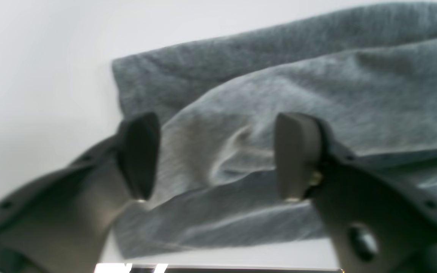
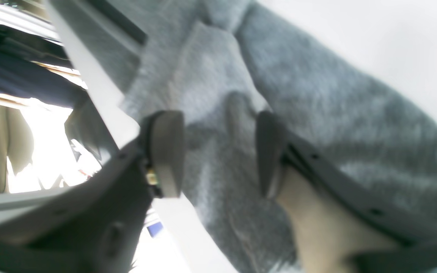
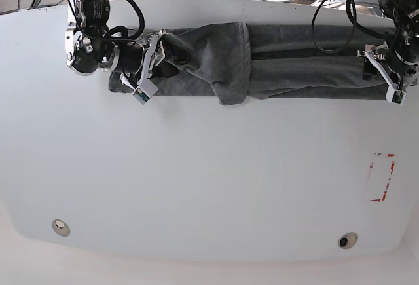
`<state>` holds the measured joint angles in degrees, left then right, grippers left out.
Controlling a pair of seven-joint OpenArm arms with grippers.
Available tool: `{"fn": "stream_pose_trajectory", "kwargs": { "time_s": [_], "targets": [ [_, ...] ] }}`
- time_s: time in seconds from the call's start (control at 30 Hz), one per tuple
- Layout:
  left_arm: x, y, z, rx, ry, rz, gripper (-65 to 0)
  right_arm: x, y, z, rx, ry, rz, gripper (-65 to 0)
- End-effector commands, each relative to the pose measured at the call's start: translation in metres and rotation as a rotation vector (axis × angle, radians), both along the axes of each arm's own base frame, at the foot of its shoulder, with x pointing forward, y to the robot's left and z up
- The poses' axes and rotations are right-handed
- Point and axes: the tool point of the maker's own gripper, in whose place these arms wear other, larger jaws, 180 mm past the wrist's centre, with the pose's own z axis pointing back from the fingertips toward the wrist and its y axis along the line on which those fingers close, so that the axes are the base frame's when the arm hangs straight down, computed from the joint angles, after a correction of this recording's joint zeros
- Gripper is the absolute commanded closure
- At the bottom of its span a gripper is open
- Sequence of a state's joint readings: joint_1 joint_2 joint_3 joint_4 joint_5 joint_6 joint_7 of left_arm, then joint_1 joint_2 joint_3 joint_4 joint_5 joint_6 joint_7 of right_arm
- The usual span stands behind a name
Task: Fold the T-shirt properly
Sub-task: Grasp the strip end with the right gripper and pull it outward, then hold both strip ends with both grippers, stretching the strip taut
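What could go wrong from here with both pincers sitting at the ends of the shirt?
1. The left pincer straddles a bunched ridge of the T-shirt with its jaws apart, so it may pinch only the top layer.
2. The right pincer works beside the table edge, where cloth could slide off.
3. The flap folded across the middle lies crooked and may crease in.

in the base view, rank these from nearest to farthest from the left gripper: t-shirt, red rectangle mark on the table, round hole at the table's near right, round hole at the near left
From the left gripper, at the far right of the base view:
1. T-shirt, right at the gripper, stretching left along the table's far edge.
2. Red rectangle mark, right side, toward the near edge.
3. Near-right round hole, by the near edge.
4. Near-left round hole, across the table.
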<state>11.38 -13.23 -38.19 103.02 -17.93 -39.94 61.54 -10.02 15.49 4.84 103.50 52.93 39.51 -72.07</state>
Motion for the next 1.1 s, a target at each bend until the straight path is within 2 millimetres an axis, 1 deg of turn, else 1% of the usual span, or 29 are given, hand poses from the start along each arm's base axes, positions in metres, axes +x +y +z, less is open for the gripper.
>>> {"fn": "stream_pose_trajectory", "kwargs": {
  "time_s": [0.0, 0.03, 0.07, 0.1, 0.13, 0.2, 0.3, 0.5, 0.6, 0.67, 0.73, 0.77, 0.8, 0.87, 0.97, 1.0, 1.07],
  "targets": [
    [0.002, 0.003, 0.008, -0.003, -0.062, 0.013, -26.0, 0.009, 0.002, 0.01, 0.024, -0.054, -0.018, -15.9],
    [-0.001, 0.005, 0.009, -0.004, -0.076, 0.03, -20.0, 0.009, 0.005, 0.009, 0.028, -0.056, -0.026, -10.9],
    [-0.003, 0.006, 0.008, -0.01, -0.084, 0.047, -16.4, 0.008, 0.006, 0.007, 0.027, -0.052, -0.034, -7.8],
    [-0.005, 0.007, 0.007, -0.016, -0.096, 0.066, -11.8, 0.007, 0.008, 0.004, 0.022, -0.05, -0.043, -3.2],
    [-0.006, 0.008, 0.007, -0.016, -0.104, 0.078, -8.8, 0.006, 0.01, 0.001, 0.018, -0.049, -0.053, -1.0],
    [-0.01, 0.013, 0.005, -0.005, -0.102, 0.101, -5.3, 0.005, 0.01, -0.004, 0.002, -0.053, -0.077, 0.0],
    [-0.015, 0.02, 0.0, 0.024, -0.081, 0.117, -5.7, 0.006, 0.009, -0.011, -0.03, -0.073, -0.104, -1.7],
    [-0.025, 0.024, -0.024, -0.01, -0.012, 0.14, -6.0, 0.008, 0.0, -0.029, -0.142, -0.12, -0.118, -2.4],
    [-0.029, 0.031, -0.034, -0.021, 0.025, 0.149, -6.0, 0.008, -0.007, -0.044, -0.193, -0.115, -0.124, -2.4],
    [-0.031, 0.03, -0.042, -0.031, 0.05, 0.139, -6.0, 0.01, -0.014, -0.053, -0.218, -0.111, -0.13, -2.4],
    [-0.031, 0.026, -0.049, -0.041, 0.074, 0.121, -6.0, 0.016, -0.022, -0.061, -0.237, -0.114, -0.149, -2.4],
    [-0.031, 0.024, -0.052, -0.043, 0.083, 0.111, -6.0, 0.018, -0.03, -0.065, -0.254, -0.112, -0.163, -2.4],
    [-0.03, 0.021, -0.054, -0.046, 0.092, 0.099, -6.1, 0.02, -0.043, -0.072, -0.274, -0.106, -0.184, -2.4],
    [-0.028, 0.016, -0.056, -0.049, 0.099, 0.079, -6.1, 0.023, -0.062, -0.082, -0.291, -0.087, -0.22, -2.4],
    [-0.024, 0.004, -0.06, -0.056, 0.109, 0.042, -6.1, 0.033, -0.088, -0.092, -0.314, -0.068, -0.264, -2.4],
    [-0.024, 0.002, -0.06, -0.057, 0.111, 0.035, -6.1, 0.035, -0.094, -0.093, -0.321, -0.066, -0.269, -2.4],
    [-0.021, -0.009, -0.064, -0.063, 0.121, 0.0, -6.1, 0.04, -0.117, -0.096, -0.346, -0.057, -0.301, -2.4]
  ]
}}
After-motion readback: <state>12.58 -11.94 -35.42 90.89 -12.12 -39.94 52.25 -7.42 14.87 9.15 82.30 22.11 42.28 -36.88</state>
